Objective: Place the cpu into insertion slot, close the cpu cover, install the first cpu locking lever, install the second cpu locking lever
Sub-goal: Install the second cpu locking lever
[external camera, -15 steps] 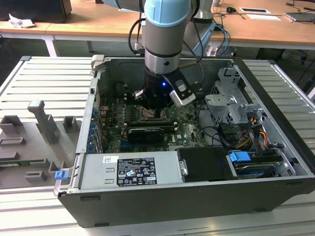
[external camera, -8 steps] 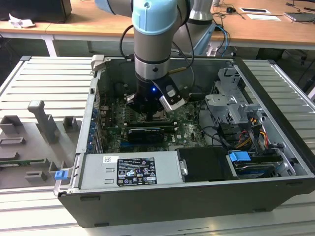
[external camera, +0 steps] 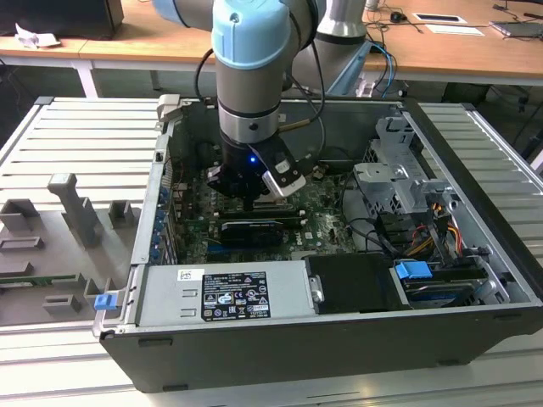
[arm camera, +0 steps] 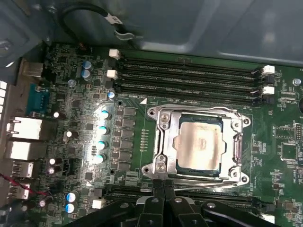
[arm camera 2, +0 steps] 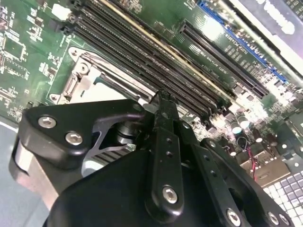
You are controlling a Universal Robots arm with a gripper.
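Reaching down into the open computer case point(external camera: 339, 339), I hold my gripper point(arm camera: 163, 187) low over the green motherboard point(arm camera: 85, 94), just at the near edge of the insertion slot point(arm camera: 199, 142) as the first wrist view shows it. My two fingers point(arm camera: 157, 198) are pressed together with no gap between them, and their tips meet at the thin lever point(arm camera: 199, 178) which runs along this edge of the socket; whether they pinch it or only touch it, I cannot tell. The cpu point(arm camera: 198, 144) already lies flat in the slot, its pale metal top showing through the square cut-out. The cpu cover point(arm camera: 165, 142) is folded down over it, and its silver frame lies around the chip on all sides. On the far side of the socket the long black memory slots point(arm camera: 189, 75) run parallel to its edge, with white clips at their ends. In the second wrist view, the same fingers point(arm camera 2: 163, 118) point at the socket frame point(arm camera 2: 80, 80), and the memory slots point(arm camera 2: 142, 47) pass diagonally behind them. In the exterior view, my arm point(external camera: 250, 59) comes down from above into the middle of the case, and the gripper point(external camera: 250, 197) is close over the board there, with a grey drive cage point(external camera: 399, 178) to the exterior view's right of it.
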